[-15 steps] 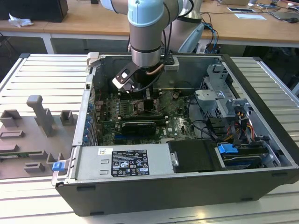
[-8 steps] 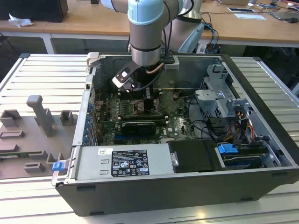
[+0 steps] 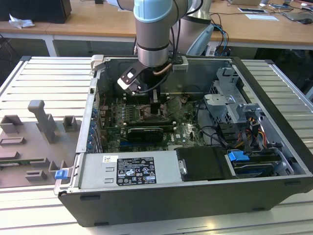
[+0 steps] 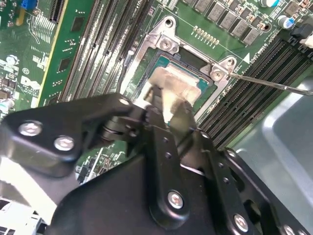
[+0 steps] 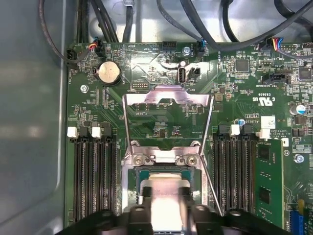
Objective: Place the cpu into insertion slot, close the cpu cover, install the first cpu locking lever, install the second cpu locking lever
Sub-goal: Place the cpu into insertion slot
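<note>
gripper (image 4: 168,107) half open above chip (image 4: 178,88), closing. chip over socket (image 4: 185,58), inside metal rim; seated or not, cannot tell. cover (image 5: 186,96) swung open behind socket. memory slots (image 5: 95,176) crowd both sides.

Ribbed metal table (image 3: 44,78) running under everything, grey. Wooden desks (image 3: 98,22) standing behind it, carrying papers (image 3: 261,16) and a black box (image 3: 36,10). Grey fixtures (image 3: 44,122) sitting on the table at the exterior view's left. Even light falling across all.
</note>
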`<state>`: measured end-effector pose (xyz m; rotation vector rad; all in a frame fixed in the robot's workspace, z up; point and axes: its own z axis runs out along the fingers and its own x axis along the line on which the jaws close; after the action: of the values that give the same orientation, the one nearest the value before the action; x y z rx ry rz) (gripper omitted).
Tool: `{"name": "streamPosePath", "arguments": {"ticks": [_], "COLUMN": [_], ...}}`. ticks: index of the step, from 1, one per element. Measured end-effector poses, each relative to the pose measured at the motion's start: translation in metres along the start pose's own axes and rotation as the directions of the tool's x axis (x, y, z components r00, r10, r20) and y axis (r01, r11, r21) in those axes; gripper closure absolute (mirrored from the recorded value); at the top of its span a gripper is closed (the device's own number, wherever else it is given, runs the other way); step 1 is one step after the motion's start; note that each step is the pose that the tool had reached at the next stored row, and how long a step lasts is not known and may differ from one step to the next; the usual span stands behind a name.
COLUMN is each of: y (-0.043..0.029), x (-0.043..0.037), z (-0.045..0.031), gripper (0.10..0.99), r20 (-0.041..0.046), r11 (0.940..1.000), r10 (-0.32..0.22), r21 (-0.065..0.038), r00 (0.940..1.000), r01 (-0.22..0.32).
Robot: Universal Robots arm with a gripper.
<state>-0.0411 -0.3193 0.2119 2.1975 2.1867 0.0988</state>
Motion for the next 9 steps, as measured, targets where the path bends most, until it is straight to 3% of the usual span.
{"name": "streamPosePath", "arguments": {"ticks": [4,9], "y": [0.0,0.0001], "x": [-0.0001,0.0], "z": [-0.0009,-0.0015], "gripper": [0.98,0.98], "r20": [0.0002,0.0002], "r11": [1.0,1.0], "r10": [0.0,0.0], "r21": [0.0,0.0], "r00": [1.0,1.0], "r01": [0.0,0.0]}}
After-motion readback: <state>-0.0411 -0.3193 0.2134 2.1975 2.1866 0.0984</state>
